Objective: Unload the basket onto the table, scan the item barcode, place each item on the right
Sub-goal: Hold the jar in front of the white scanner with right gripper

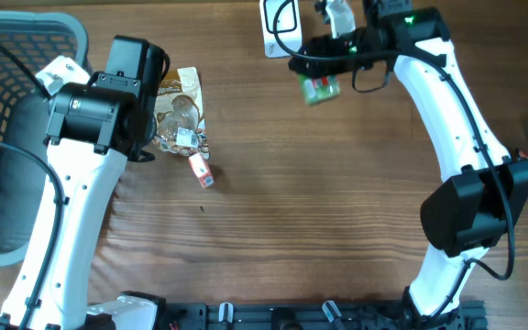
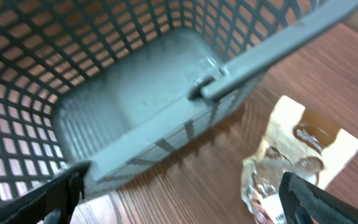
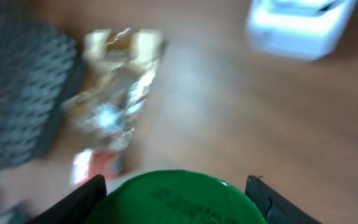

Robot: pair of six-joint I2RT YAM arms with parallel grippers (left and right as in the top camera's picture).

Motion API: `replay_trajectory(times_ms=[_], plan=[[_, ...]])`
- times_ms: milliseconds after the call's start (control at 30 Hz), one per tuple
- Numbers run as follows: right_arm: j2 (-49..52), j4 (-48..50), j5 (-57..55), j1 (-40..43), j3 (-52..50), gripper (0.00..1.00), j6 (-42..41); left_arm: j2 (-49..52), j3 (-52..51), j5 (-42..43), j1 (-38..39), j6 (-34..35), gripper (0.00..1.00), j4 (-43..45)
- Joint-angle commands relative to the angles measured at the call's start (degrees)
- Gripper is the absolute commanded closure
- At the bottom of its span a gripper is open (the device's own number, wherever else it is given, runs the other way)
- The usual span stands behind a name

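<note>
The container [image 1: 320, 89] is green with a red label, the lattice basket [image 1: 58, 23] grey, the snack packet [image 1: 180, 115] tan, the small box [image 1: 201, 170] red-and-white, and the table [image 1: 319, 202] brown wood-grain.

Ahead of the left gripper [image 2: 180, 202], the grey basket [image 2: 135, 106] walls off the left and the crinkled snack bag [image 2: 291, 155] lies just to the right, a strip of bare table [image 2: 191, 171] between them. The right gripper [image 3: 176, 202], jaws filled by the green item [image 3: 179, 194], has open wood ahead; white scanner [image 3: 297, 25] far right, small red packet [image 3: 98, 165] near left
</note>
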State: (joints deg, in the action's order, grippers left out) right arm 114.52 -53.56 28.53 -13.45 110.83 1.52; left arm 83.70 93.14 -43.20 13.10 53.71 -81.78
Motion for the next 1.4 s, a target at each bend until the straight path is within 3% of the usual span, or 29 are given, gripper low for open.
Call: replay_trajectory(times_ms=[0, 200, 500, 700, 833, 1167, 1367], plan=[[-1.46, 5.73, -16.61, -0.61, 1.62, 0.48, 1.44, 0.26, -0.31, 4.72, -0.26, 1.18, 0.00, -0.20], [4.31, 25.07, -27.76, -3.50, 1.33, 0.48, 12.07, 0.26, -0.31, 9.35, -0.26, 1.18, 0.00, -0.22], [17.18, 56.35, -46.18, -9.66, 1.33, 0.53, 41.83, 0.26, -0.31, 9.35, -0.26, 1.18, 0.00, -0.22], [25.18, 73.66, -46.10, -11.13, 1.33, 0.51, 54.03, 0.26, -0.31, 9.33, -0.26, 1.18, 0.00, -0.22], [31.52, 82.90, -38.77, -11.58, 1.29, 0.45, 64.22, 0.26, -0.31, 9.33, -0.26, 1.18, 0.00, -0.22], [35.19, 84.32, -33.90, -11.61, 1.29, 0.43, 83.21, 0.26, -0.31, 9.35, -0.26, 1.18, 0.00, -0.22], [35.19, 83.87, -34.03, -11.85, 1.29, 0.43, 78.66, 0.26, -0.31, 9.33, -0.26, 1.18, 0.00, -0.22]])
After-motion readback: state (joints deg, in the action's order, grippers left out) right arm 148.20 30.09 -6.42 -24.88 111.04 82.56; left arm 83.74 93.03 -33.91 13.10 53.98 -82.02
